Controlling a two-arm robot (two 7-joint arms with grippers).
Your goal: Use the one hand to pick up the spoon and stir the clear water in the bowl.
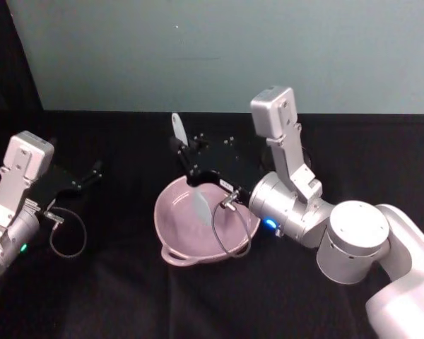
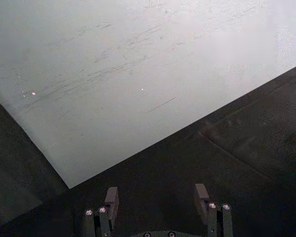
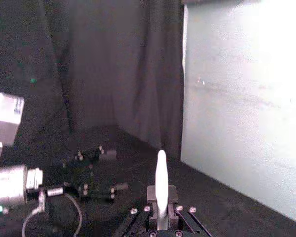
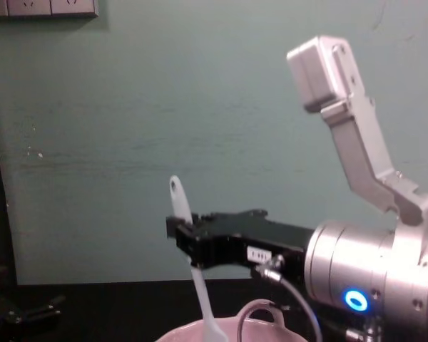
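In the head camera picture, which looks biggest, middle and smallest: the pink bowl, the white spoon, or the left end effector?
1. The bowl: plainly the largest.
2 and 3, unsure: the spoon, gripped by the right end effector, is longer but far thinner than the left end effector, so I won't rank them.

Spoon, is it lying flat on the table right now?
No, the right gripper holds the spoon nearly upright by its handle, with its head down in the bowl.
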